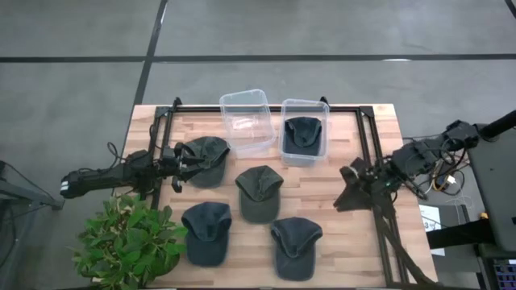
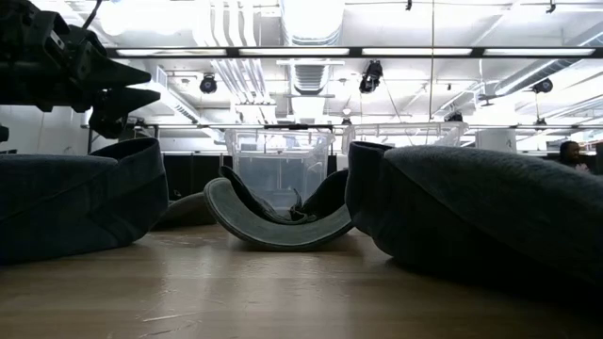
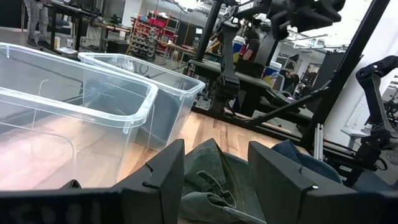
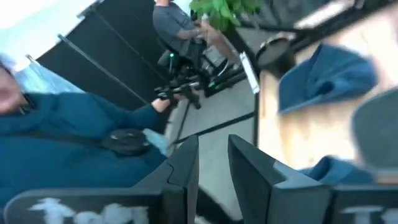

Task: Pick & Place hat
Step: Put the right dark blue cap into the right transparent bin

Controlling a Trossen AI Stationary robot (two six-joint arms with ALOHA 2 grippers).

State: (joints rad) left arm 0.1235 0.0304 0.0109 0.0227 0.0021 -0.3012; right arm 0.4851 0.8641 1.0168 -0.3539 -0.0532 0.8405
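Observation:
Four dark grey-green caps lie on the wooden table and a fifth sits in the right clear bin (image 1: 304,133). My left gripper (image 1: 179,165) is open at the left edge of the far-left cap (image 1: 207,157). In the low view it hovers (image 2: 141,87) well above that cap (image 2: 75,202). In the left wrist view the cap's crown (image 3: 211,177) shows between the fingers. My right gripper (image 1: 348,193) is nearly closed at the table's right edge, away from every cap; its wrist view (image 4: 214,168) looks across the table.
An empty clear bin (image 1: 244,94) stands beside the filled one (image 1: 305,102) at the far edge. Other caps lie mid-table (image 1: 258,192), near left (image 1: 206,229) and near right (image 1: 295,244). A potted plant (image 1: 129,238) crowds the near-left corner. People (image 4: 74,130) are beyond the table.

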